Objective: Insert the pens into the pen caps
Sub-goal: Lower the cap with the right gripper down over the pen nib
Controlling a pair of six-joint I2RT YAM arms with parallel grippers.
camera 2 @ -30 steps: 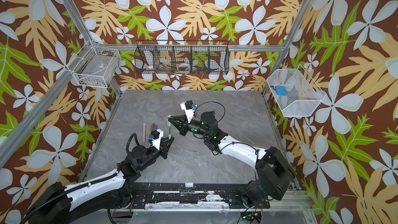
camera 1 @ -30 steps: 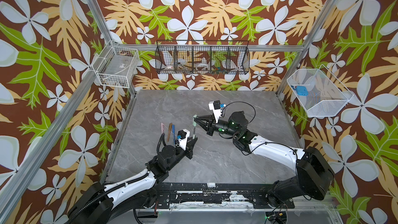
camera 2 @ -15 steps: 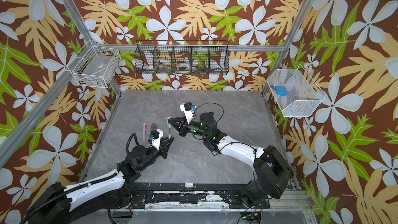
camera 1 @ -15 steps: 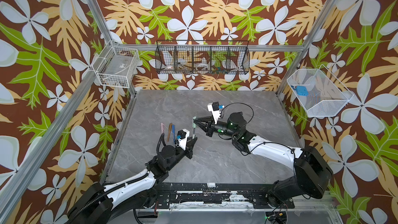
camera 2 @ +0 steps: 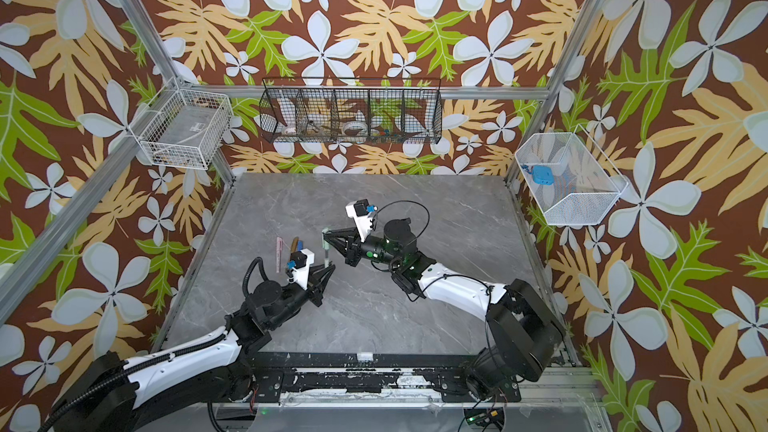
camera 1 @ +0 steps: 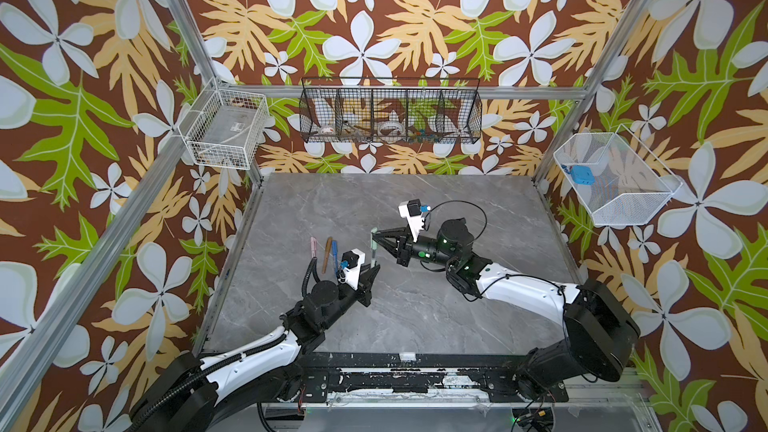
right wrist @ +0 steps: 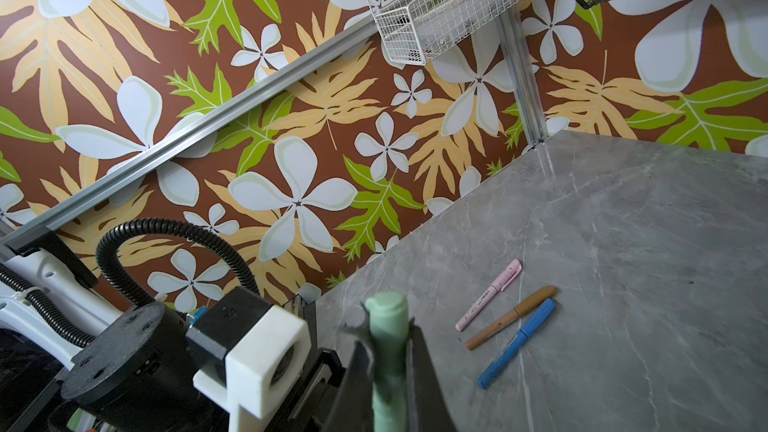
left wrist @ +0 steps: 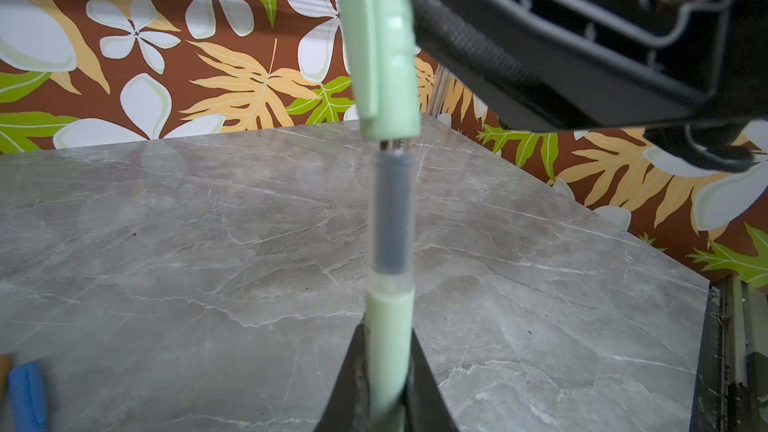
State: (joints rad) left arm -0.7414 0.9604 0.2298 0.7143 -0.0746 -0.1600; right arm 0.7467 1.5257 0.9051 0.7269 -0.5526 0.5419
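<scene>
My left gripper (camera 1: 374,270) (left wrist: 388,336) is shut on the pale green pen (left wrist: 388,322), which stands upright in it. Just above, my right gripper (camera 1: 376,236) (right wrist: 388,338) is shut on the light green pen cap (left wrist: 380,56) (right wrist: 386,317). The cap's mouth sits over the pen's tip, and the pen's grey section (left wrist: 392,218) shows below it. Both top views show cap (camera 2: 325,232) and pen (camera 2: 327,253) in one line. Pink (right wrist: 490,295), brown (right wrist: 511,317) and blue (right wrist: 517,342) pens lie side by side on the table left of the grippers, each with a cap on.
The grey marble table (camera 1: 415,317) is walled on three sides. A black wire basket (camera 1: 390,114) hangs on the back wall. One white wire basket (camera 1: 224,130) hangs at the left and another (camera 1: 615,180), holding a blue object, at the right.
The right arm has shifted slightly, with the cap still over the pen's tip. The left arm has not moved.
</scene>
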